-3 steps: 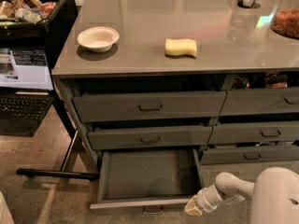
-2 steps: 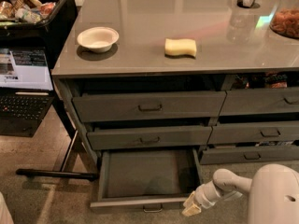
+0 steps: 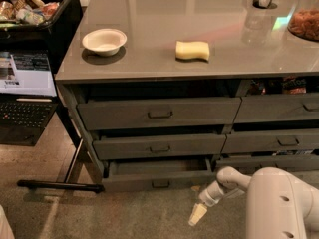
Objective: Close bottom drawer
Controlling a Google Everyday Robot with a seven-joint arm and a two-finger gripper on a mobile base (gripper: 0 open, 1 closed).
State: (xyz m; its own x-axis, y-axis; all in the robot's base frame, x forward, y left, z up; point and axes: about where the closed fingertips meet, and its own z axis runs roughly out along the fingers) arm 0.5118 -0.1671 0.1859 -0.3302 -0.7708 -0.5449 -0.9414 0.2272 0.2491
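Note:
The bottom drawer (image 3: 159,181) is the lowest wide dark grey drawer on the left of the cabinet. It sits almost fully in, with only a thin strip of its tray showing above the low front panel. Its small metal handle (image 3: 160,183) is centred on the panel. My gripper (image 3: 197,215) hangs over the floor, below and to the right of the drawer front and apart from it. My white arm (image 3: 279,203) comes in from the lower right.
The middle drawer (image 3: 159,146) and top drawer (image 3: 159,112) stick out slightly. The counter holds a white bowl (image 3: 104,41), a yellow sponge (image 3: 192,50) and a jar (image 3: 304,21). A laptop (image 3: 25,88) and a black stand base (image 3: 60,185) are at left.
The bottom drawer went from wide open to nearly shut. My gripper is no longer at its front corner, but apart from the drawer.

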